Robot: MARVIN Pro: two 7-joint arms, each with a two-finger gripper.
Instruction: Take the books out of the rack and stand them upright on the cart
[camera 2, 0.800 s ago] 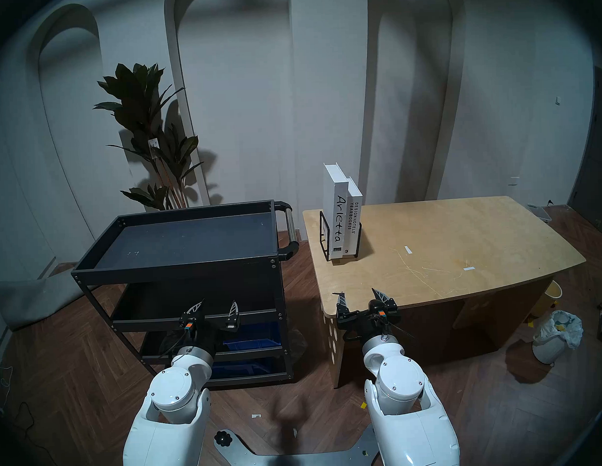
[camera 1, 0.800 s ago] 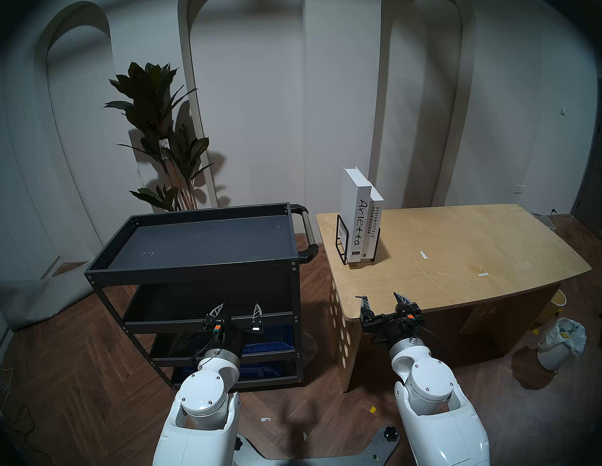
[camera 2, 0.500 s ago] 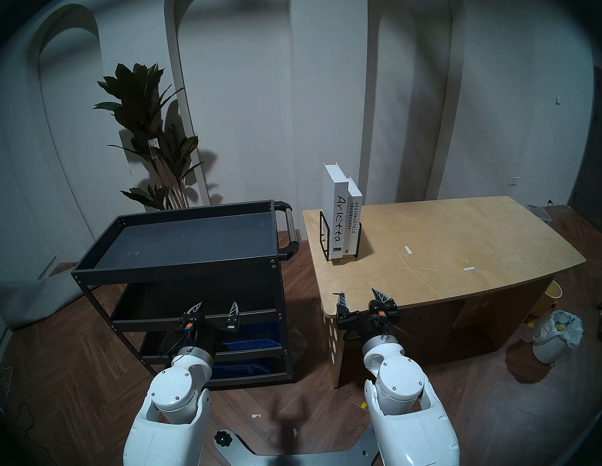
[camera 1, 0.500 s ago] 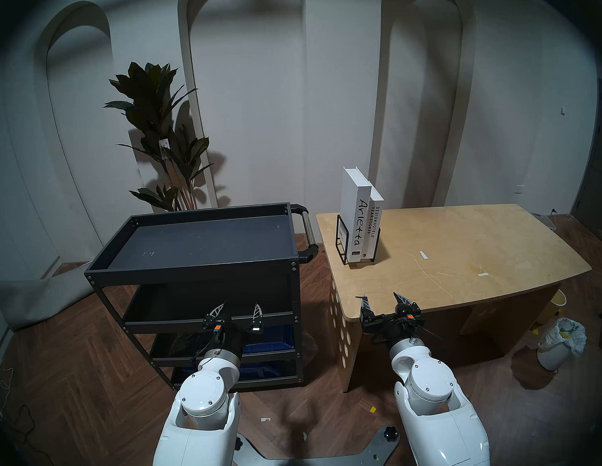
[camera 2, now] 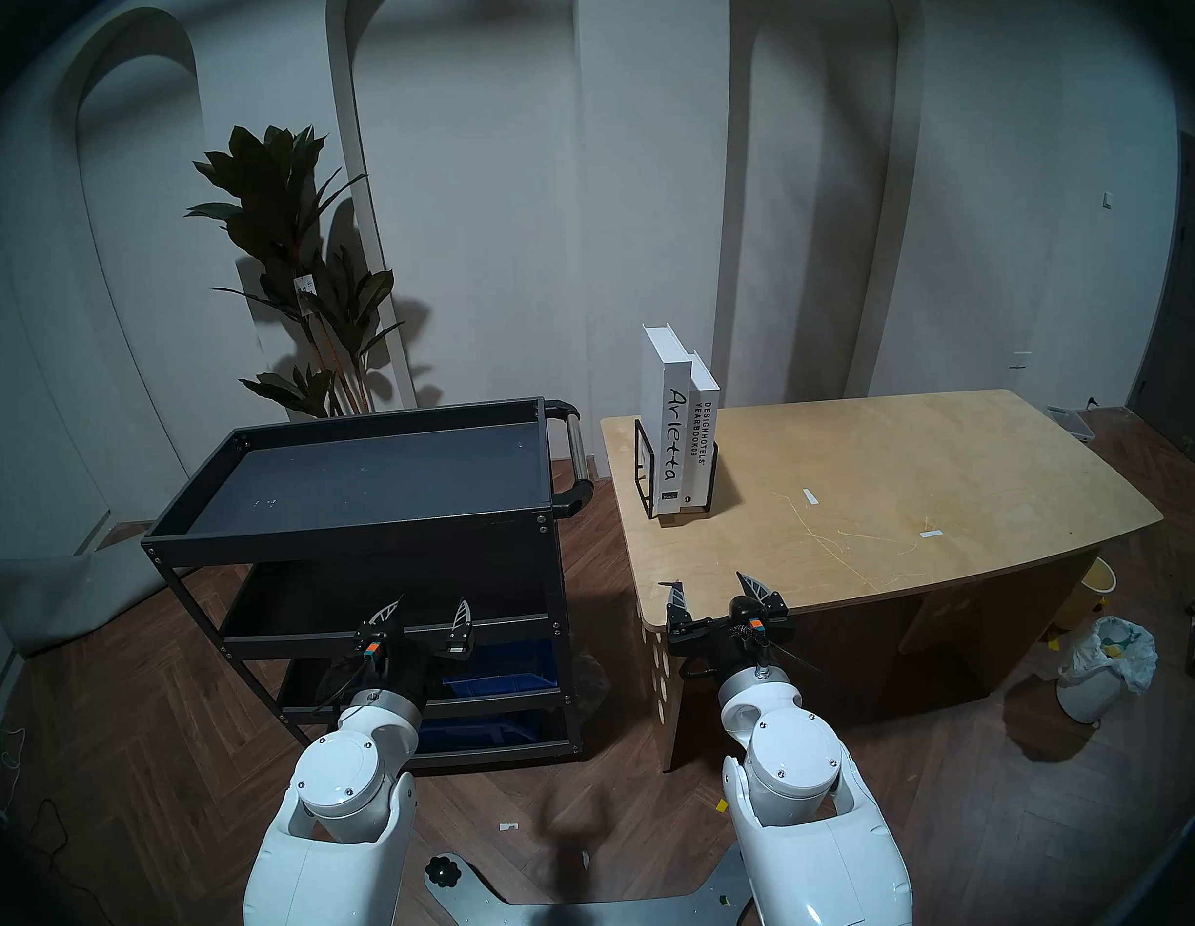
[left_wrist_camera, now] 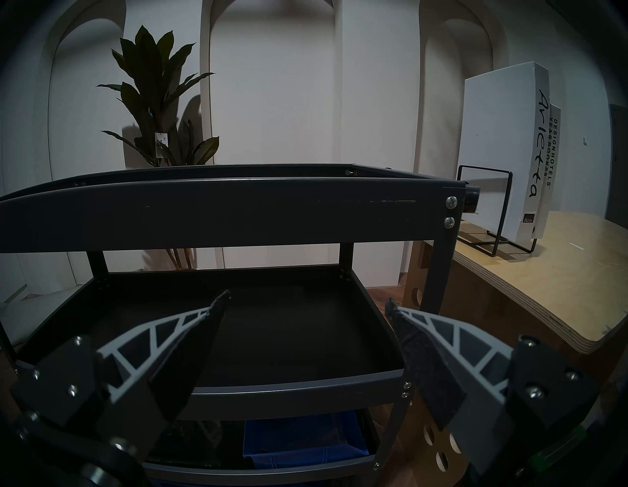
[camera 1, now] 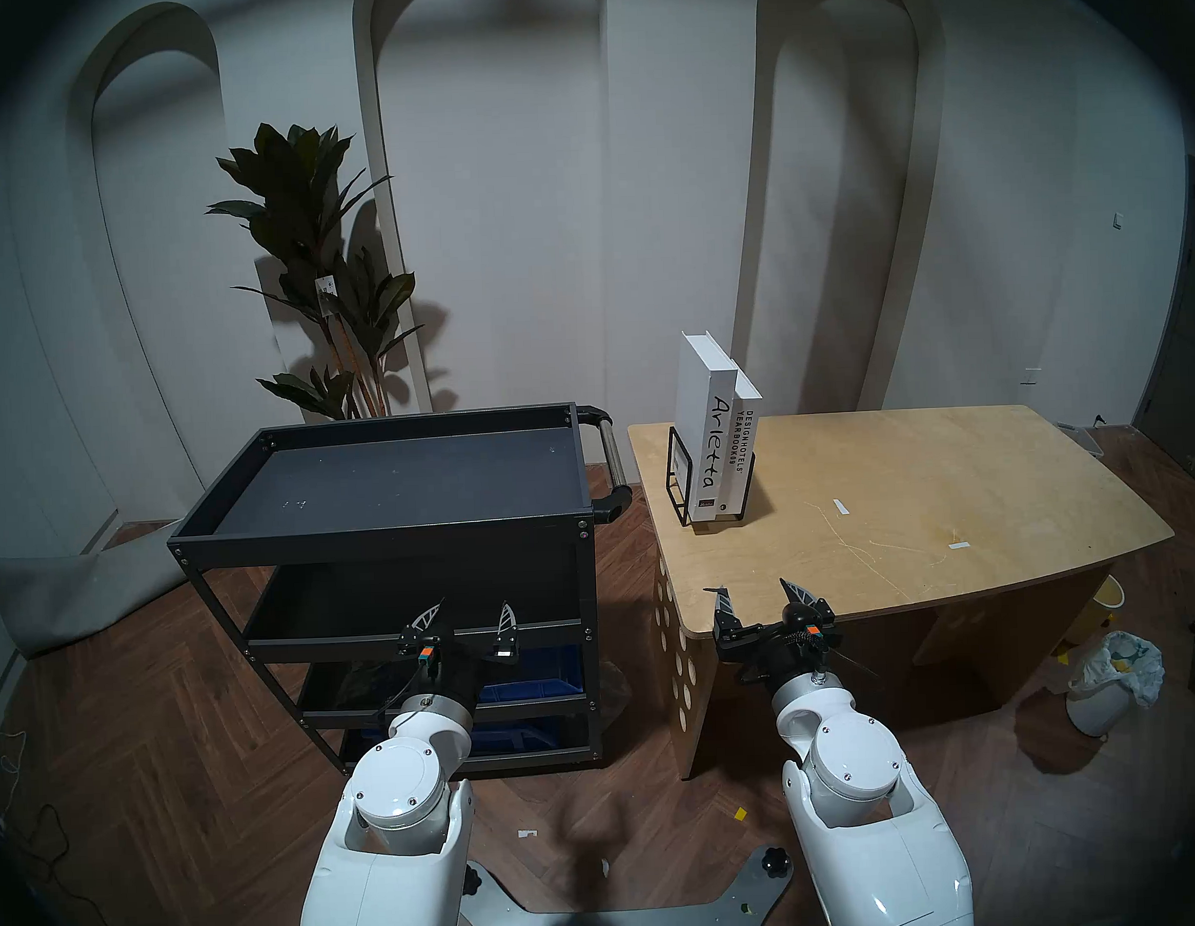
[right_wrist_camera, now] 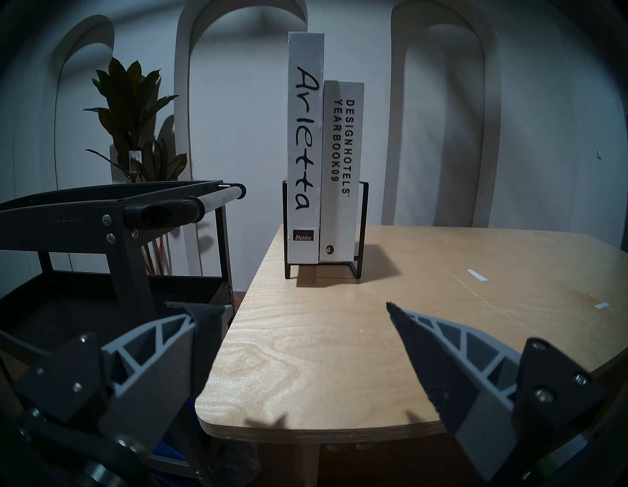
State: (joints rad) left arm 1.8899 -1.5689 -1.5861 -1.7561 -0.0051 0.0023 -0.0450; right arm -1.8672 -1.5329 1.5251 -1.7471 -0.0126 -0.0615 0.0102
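Observation:
Two white books stand upright in the black wire rack [right_wrist_camera: 364, 217] at the far left corner of the wooden table: the taller "Arletta" book [camera 1: 708, 448] and, on its right, the shorter "DESIGNHOTELS YEARBOOK09" book [camera 1: 741, 450]. The dark grey cart [camera 1: 381, 537] stands left of the table, and its top tray holds nothing. My left gripper [camera 1: 474, 601] hangs open in front of the cart's second shelf, with nothing between its fingers. My right gripper [camera 1: 752, 585] is open and empty over the table's near left corner, well short of the rack.
The cart's handle [camera 1: 612, 462] with its silver bar points toward the wooden table [camera 1: 920, 495]. Blue bins [camera 1: 531, 684] sit on the lower shelves. A tall plant [camera 1: 317, 272] stands behind the cart. A bagged waste bin [camera 1: 1110, 684] is on the floor at right.
My left arm has shifted very slightly to the left. The right arm, the books and the cart stand as before.

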